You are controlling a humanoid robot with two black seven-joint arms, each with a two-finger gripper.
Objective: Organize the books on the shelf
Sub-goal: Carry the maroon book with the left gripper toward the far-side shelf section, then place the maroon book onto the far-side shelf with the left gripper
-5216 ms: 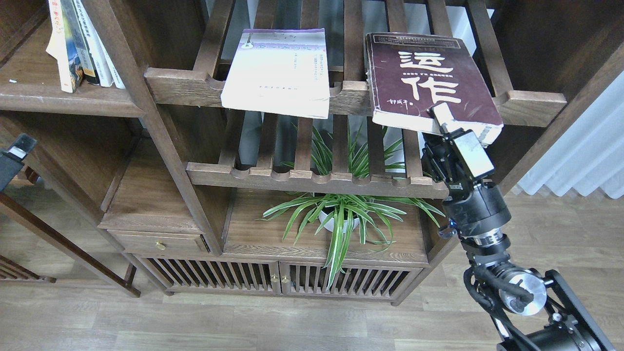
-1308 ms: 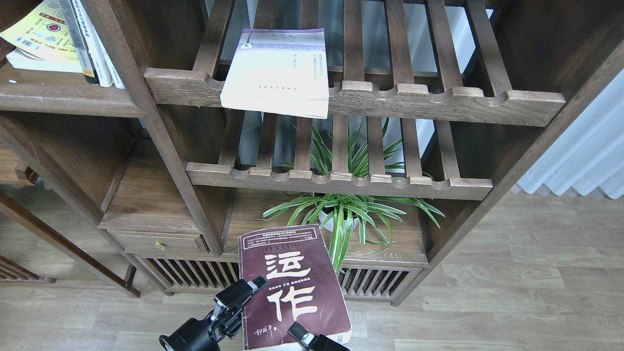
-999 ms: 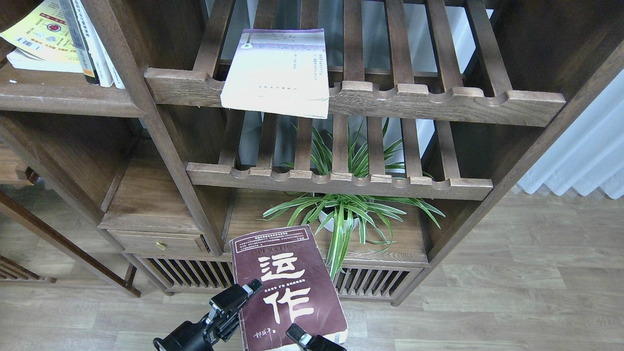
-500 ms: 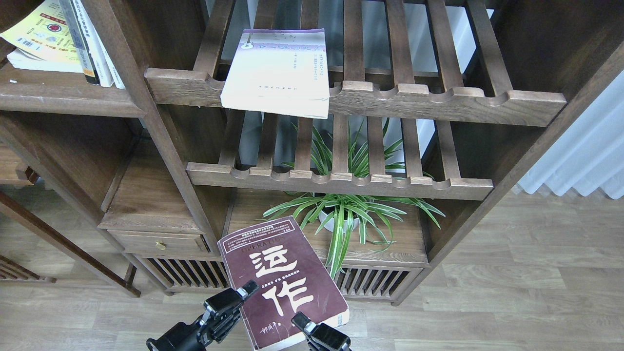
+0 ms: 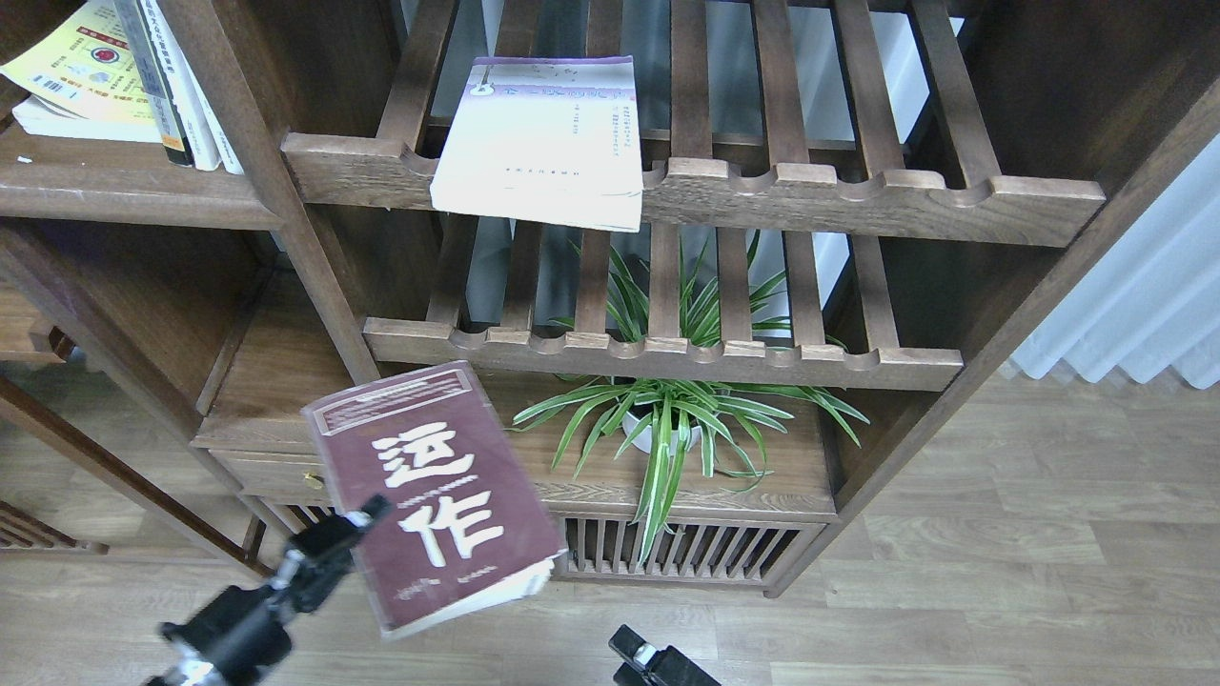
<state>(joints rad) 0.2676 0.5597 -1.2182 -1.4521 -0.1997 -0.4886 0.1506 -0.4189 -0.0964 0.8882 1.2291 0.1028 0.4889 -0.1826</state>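
Observation:
A maroon book [image 5: 434, 495] with large white characters hangs tilted in the air in front of the lower cabinet. My left gripper [image 5: 357, 522] is shut on its left edge. My right gripper [image 5: 637, 655] shows only as a dark tip at the bottom edge, apart from the book. A white book [image 5: 543, 138] lies flat on the upper slatted shelf [image 5: 858, 200], overhanging its front rail. Several books [image 5: 143, 76] stand and lean on the upper left shelf [image 5: 124, 195].
A spider plant [image 5: 667, 419] in a white pot stands under the lower slatted shelf [image 5: 667, 357]. A drawer with a brass knob [image 5: 307, 479] sits behind the held book. A white curtain [image 5: 1134, 305] hangs at the right. Wood floor lies below.
The maroon book has swung left and up with my left gripper. My right gripper has let go of it and dropped to the bottom edge.

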